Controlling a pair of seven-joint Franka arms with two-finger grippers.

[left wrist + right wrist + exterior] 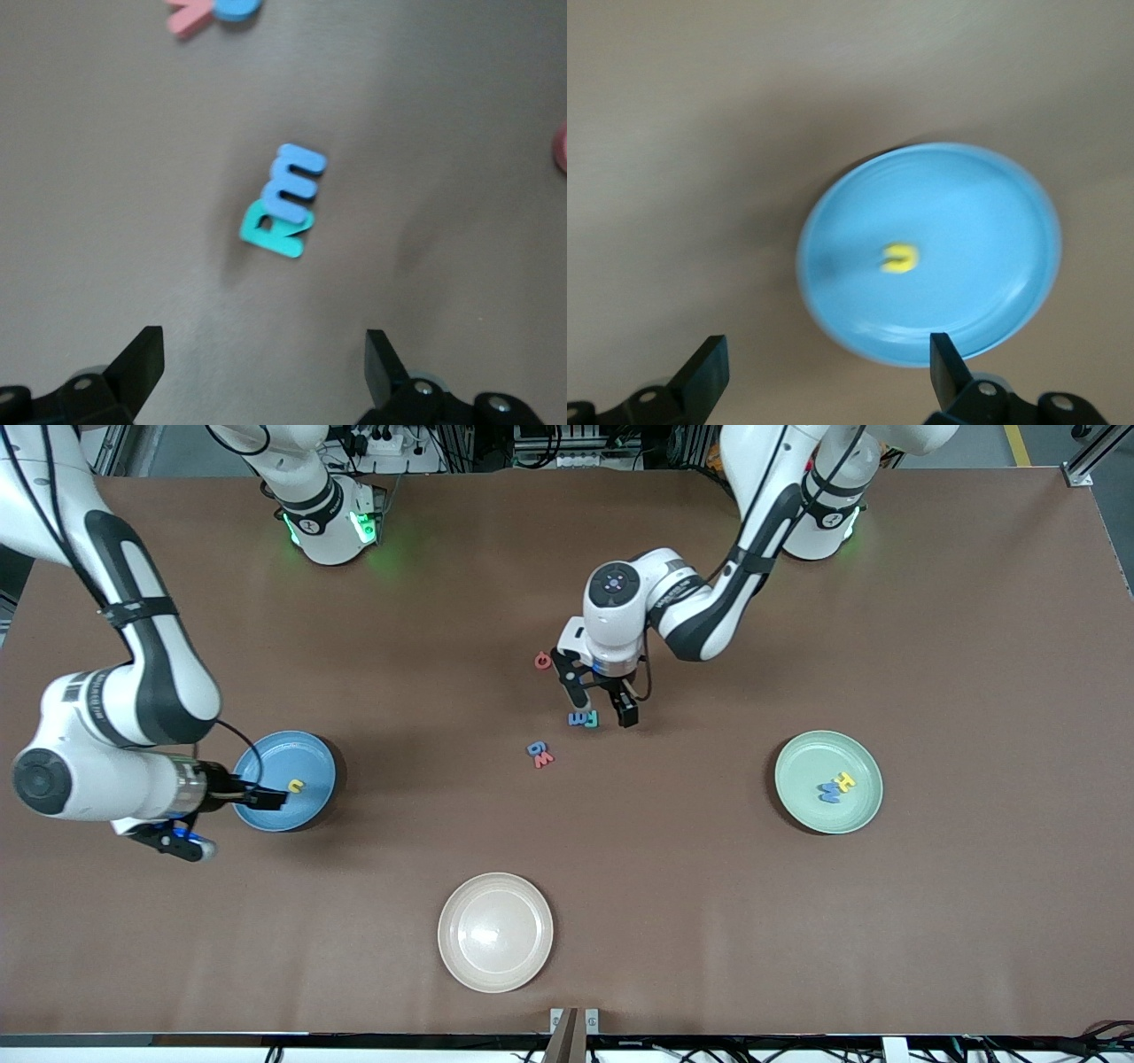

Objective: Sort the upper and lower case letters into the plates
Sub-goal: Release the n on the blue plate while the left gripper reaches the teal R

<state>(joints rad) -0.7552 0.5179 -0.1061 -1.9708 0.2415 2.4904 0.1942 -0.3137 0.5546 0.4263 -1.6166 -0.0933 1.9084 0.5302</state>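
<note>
With jaws spread and empty, the left gripper (pixel 602 707) should straddle only the blue letter (pixel 297 182) overlapping the teal one (pixel 273 232), while the right gripper (pixel 266 797), also open, hovers over the blue plate (pixel 306 751).

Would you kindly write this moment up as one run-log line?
left gripper: open over blue-and-teal letter pair | right gripper: open over blue plate, yellow letter in it | green plate: two letters

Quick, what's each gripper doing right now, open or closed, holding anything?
Left gripper: open, empty, over the blue and teal letters.
Right gripper: open, empty, over the sky blue plate.
</note>
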